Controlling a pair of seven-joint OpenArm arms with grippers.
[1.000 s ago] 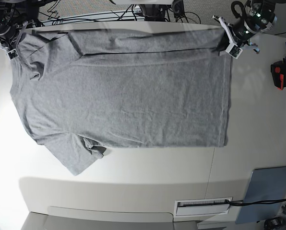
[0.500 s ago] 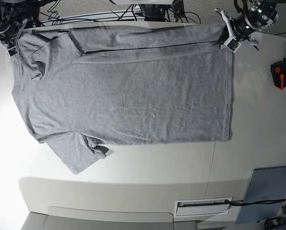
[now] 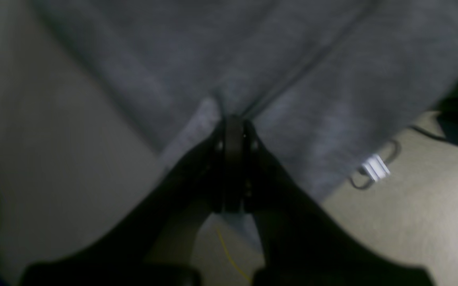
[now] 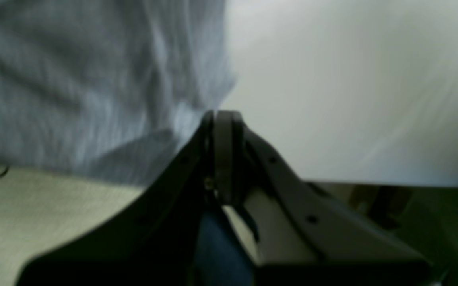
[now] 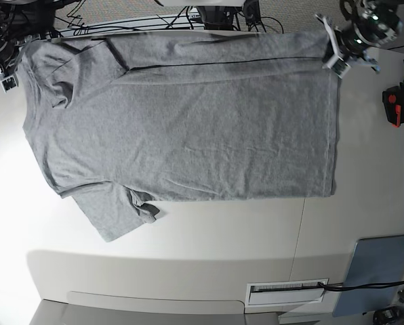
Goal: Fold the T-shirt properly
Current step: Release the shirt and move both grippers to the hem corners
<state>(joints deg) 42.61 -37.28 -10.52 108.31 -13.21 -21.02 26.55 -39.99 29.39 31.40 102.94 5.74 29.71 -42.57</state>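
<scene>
I see the T-shirt (image 5: 182, 115) spread flat across the bench (image 5: 209, 250), filling the upper frame. My left gripper (image 5: 340, 55) at upper right pinches its hem corner, fingers clenched; my right gripper (image 5: 7, 76) at upper left clamps the shoulder edge.

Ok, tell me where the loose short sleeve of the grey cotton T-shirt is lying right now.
In the base view, the loose sleeve of the grey cotton T-shirt lies flat on the white table at lower left, jutting out below the shirt's body.

Grey T-shirt (image 5: 188, 122) spread flat, plain side up, far edge lifted
</scene>
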